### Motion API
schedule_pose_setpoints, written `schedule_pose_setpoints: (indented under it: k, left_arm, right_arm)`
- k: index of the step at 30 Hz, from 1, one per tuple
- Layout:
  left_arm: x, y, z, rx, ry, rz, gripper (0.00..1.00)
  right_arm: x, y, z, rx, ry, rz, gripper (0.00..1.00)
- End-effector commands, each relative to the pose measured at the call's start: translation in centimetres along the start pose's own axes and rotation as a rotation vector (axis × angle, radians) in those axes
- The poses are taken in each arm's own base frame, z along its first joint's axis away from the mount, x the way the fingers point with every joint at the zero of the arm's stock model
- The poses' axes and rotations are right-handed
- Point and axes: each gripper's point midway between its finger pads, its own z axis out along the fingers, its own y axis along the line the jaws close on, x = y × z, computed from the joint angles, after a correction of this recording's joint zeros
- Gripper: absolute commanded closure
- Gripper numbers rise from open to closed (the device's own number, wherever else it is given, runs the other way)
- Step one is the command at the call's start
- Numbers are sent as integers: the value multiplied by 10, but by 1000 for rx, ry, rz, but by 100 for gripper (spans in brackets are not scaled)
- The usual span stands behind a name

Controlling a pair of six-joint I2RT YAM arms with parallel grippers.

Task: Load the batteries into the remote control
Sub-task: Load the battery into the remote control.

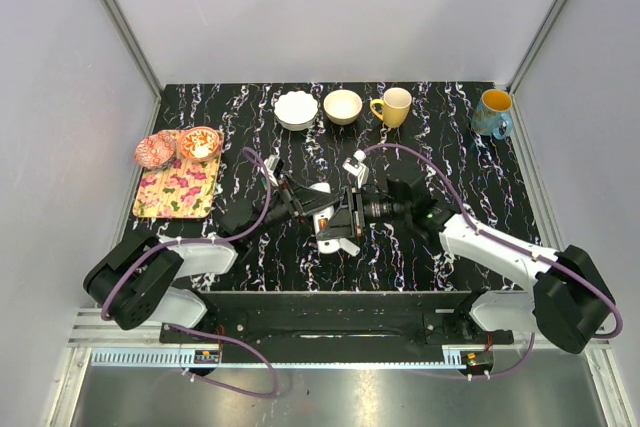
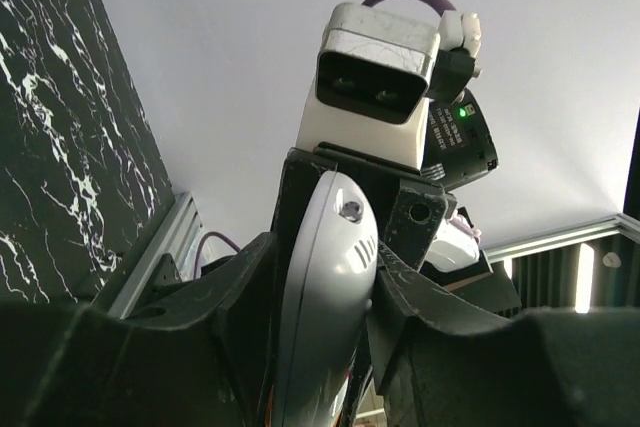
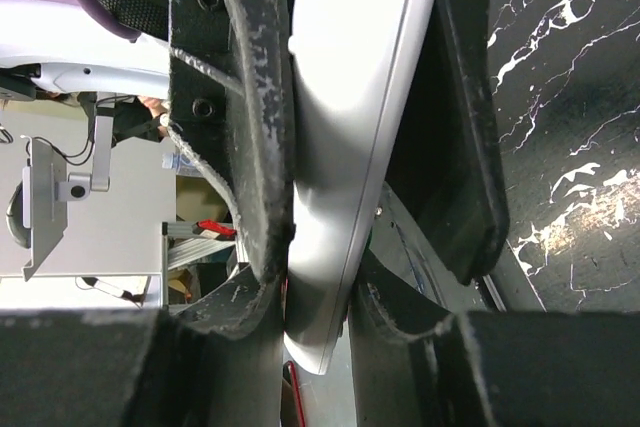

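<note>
The remote control [image 2: 325, 277] is a slim white bar held off the table between both grippers, which meet end to end at the table's middle [image 1: 324, 217]. My left gripper [image 2: 322, 292] is shut on one end of it. My right gripper [image 3: 325, 297] is shut on the other end of the same bar [image 3: 355, 97]. In the top view the left gripper [image 1: 312, 209] and the right gripper [image 1: 352, 213] face each other. Each wrist view shows the other gripper's black fingers [image 3: 235, 97] beyond the remote. No battery shows clearly; thin red-orange slivers behind the remote cannot be identified.
A floral tray [image 1: 175, 192] stands at the left with a patterned bowl [image 1: 200, 142] and a second, red-and-white patterned bowl. A white bowl [image 1: 296, 109], a tan bowl [image 1: 343, 106], a yellow mug [image 1: 393, 106] and a blue mug [image 1: 493, 113] line the back edge.
</note>
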Motion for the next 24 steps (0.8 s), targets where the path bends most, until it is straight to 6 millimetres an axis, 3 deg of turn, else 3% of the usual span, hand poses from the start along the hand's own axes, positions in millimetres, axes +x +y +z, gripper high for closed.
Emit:
schedule_pose_setpoints:
  k: [1, 2, 5, 6, 8, 12, 14, 19, 24]
  left_arm:
    - [16, -47, -11, 216, 79, 74, 57]
    - [16, -46, -12, 217, 81, 76, 58]
    - [16, -45, -15, 216, 84, 82, 74]
    - [15, -45, -16, 214, 83, 84, 87]
    - [15, -43, -18, 211, 83, 86, 99]
    - [15, -46, -20, 216, 81, 95, 100]
    - [10, -36, -18, 172, 54, 78, 100]
    - [-1, -27, -20, 116, -25, 70, 100]
    - [-8, -22, -20, 85, -71, 69, 100]
  right_arm:
    - [-8, 12, -1, -50, -5, -43, 100]
    - [-6, 14, -2, -58, 5, -44, 100]
    - [-6, 19, -5, -70, 17, -57, 100]
    - [-7, 21, -5, -73, 20, -69, 100]
    - [-4, 20, -6, -69, 42, -62, 100]
    - [-4, 19, -7, -60, 47, -67, 100]
    - [-6, 15, -7, -32, 36, -46, 99]
    - [-12, 15, -4, -24, 28, -12, 74]
    - [-17, 20, -4, -21, 21, -12, 60]
